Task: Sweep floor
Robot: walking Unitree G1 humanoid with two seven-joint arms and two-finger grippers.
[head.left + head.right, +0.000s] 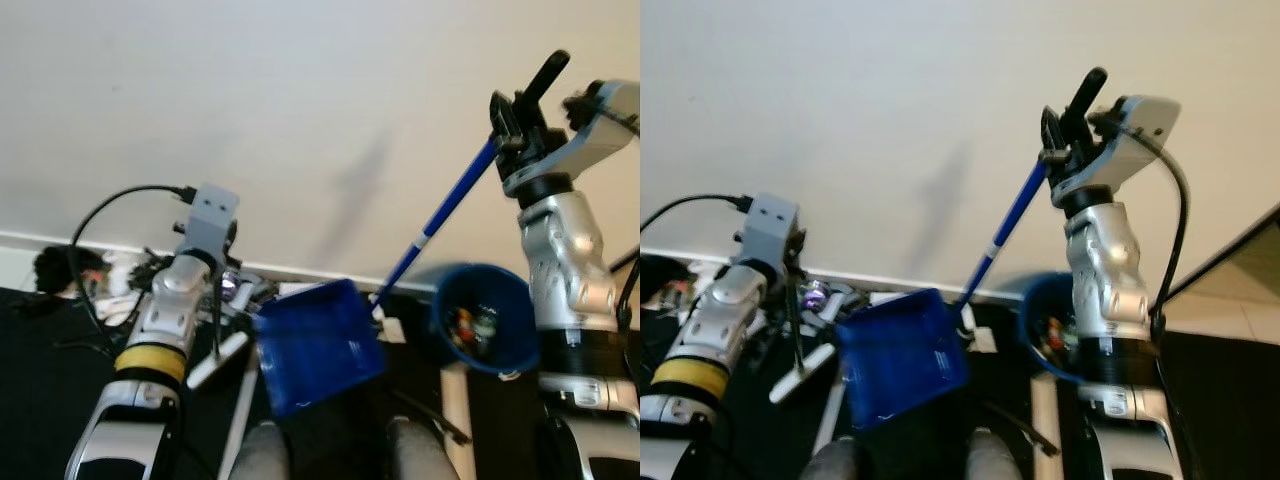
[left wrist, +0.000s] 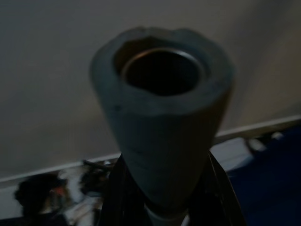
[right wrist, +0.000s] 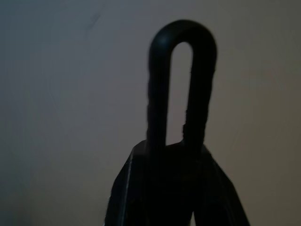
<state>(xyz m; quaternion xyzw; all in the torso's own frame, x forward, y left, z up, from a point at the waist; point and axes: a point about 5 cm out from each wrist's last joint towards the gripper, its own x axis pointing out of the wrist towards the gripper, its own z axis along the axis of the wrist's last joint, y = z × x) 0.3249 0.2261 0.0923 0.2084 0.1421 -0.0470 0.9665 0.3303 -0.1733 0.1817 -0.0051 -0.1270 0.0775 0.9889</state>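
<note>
Fingers of right gripper (image 1: pixel 520 115) pinch blue dustpan (image 1: pixel 318 345) handle; left gripper (image 2: pixel 164 207) fingers clasp grey tube (image 2: pixel 162 127)

My left gripper (image 2: pixel 164 197) fingers mostly hidden behind grey tube end (image 2: pixel 162 127); how tightly they close, cannot tell. Right wrist view dark: my right gripper (image 3: pixel 174 183) mere silhouette under looped handle (image 3: pixel 181 89). Items inside blue bin (image 1: pixel 485 320) too small to identify. Clutter along baseboard (image 1: pixel 120 275) blurred. Dustpan (image 1: pixel 320 345) lower corner in view.
</note>
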